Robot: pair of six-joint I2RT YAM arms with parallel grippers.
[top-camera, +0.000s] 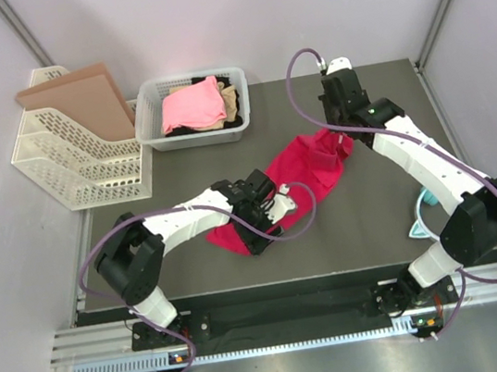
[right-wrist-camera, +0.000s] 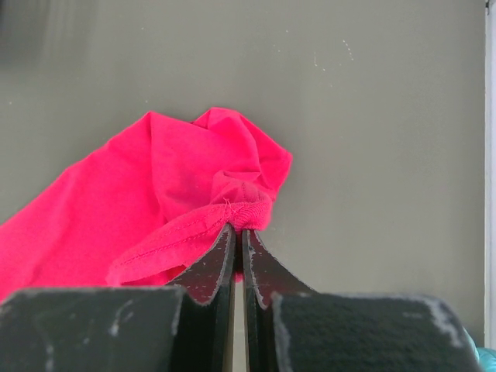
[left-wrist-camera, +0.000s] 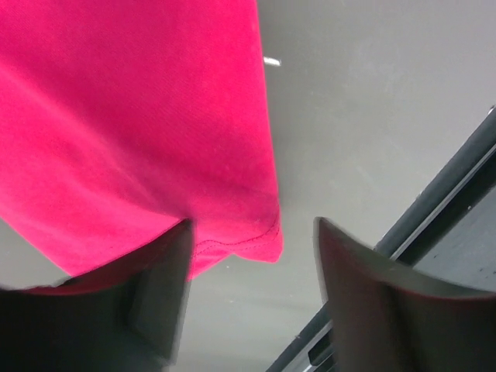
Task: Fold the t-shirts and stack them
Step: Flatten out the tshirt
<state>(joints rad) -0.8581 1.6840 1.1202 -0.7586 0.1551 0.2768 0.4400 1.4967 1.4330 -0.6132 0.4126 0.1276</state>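
Note:
The crimson-magenta t-shirt [top-camera: 307,170] lies stretched across the middle of the dark table, from lower left to upper right. My left gripper [top-camera: 261,231] is open over its near-left hem corner [left-wrist-camera: 248,240]. In the left wrist view the left finger [left-wrist-camera: 159,287] overlaps the hem and the right finger [left-wrist-camera: 372,294] is over bare table. My right gripper [top-camera: 344,140] is shut on a bunched hem [right-wrist-camera: 248,211] at the shirt's far-right end. Light pink [top-camera: 190,109], tan [top-camera: 233,106] and black [top-camera: 235,83] shirts lie in the white basket [top-camera: 154,130].
A white mesh file rack [top-camera: 67,162] with a brown board [top-camera: 80,94] stands at the far left. A teal object [top-camera: 421,216] lies by the right arm. The table's front edge rail [left-wrist-camera: 442,201] runs close to the left gripper.

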